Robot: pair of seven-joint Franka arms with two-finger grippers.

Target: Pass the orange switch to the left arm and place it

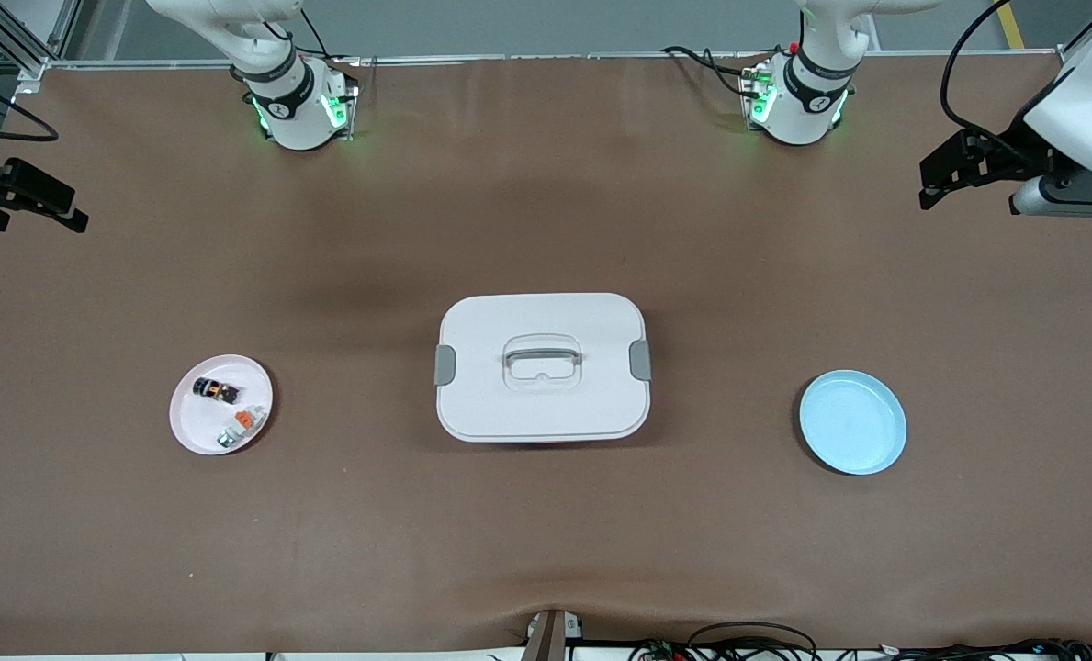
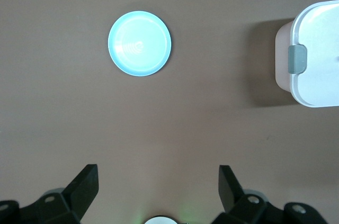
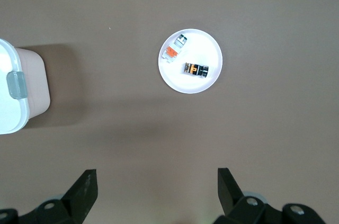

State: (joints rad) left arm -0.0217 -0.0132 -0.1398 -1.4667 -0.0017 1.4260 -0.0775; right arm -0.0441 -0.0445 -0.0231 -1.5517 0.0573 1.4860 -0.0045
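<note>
Orange switch (image 1: 215, 389): lying on its side in the white plate (image 1: 189, 424), on the half nearer the front camera; whitish, with an orange piece.
White plate: on the brown table (image 1: 546, 532) toward the right arm's end, well apart from the box.
Black part with orange mark: in the same plate, farther from the front camera than the switch, apart from it.
Box (image 1: 543, 365): at mid-table between the two plates; lid on, grey latches at both ends, grey handle recessed in the lid.
Blue plate (image 1: 853, 421): toward the left arm's end of the table, bare.
Right gripper (image 3: 157, 192): up over bare table at the right arm's end, fingers spread wide, holding nothing; waiting.
Left gripper (image 2: 159, 189): up over bare table at the left arm's end, fingers spread wide, holding nothing; waiting.
</note>
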